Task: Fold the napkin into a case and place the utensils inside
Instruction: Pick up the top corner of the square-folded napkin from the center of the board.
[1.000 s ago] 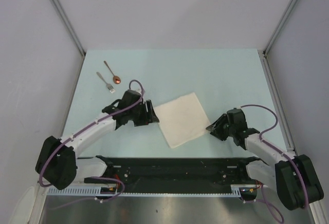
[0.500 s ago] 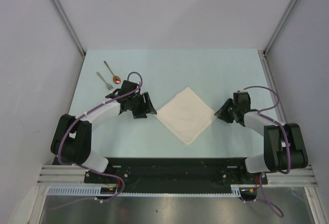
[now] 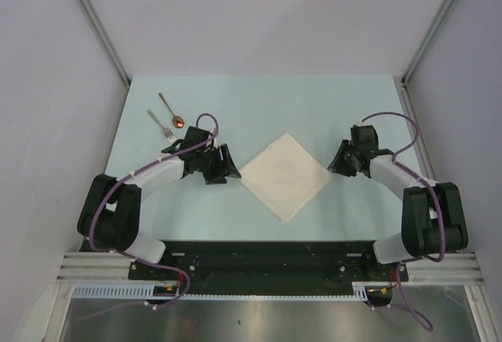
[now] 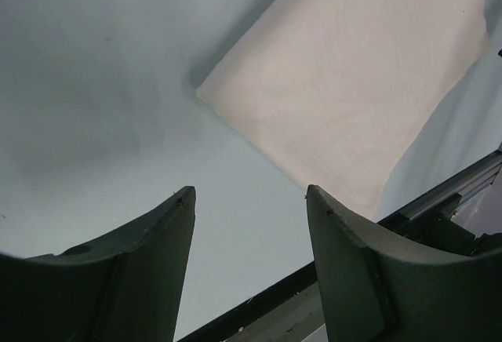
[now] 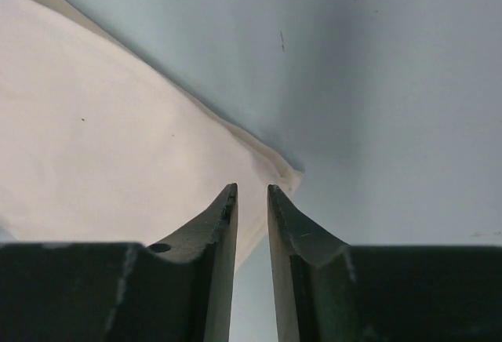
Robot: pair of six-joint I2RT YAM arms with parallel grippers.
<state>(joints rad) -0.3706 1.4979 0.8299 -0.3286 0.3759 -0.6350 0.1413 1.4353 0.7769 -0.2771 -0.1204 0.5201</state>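
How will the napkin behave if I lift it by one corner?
Likely floppy: the napkin lies flat and thin, so a lifted corner should drape. Probably light, and it may slide on the smooth table if pushed rather than pinched.

Left hand (image 3: 227, 163): bare worktop (image 3: 259, 107) ahead, then the napkin (image 3: 284, 174) corner. Fork (image 3: 161, 125) and spoon (image 3: 170, 110) lie behind it. Right hand (image 3: 337, 161): napkin corner at the fingertips, open worktop on the other sides.

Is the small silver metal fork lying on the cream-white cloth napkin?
No, the small silver metal fork lies on the pale table, well apart from the cream-white cloth napkin.
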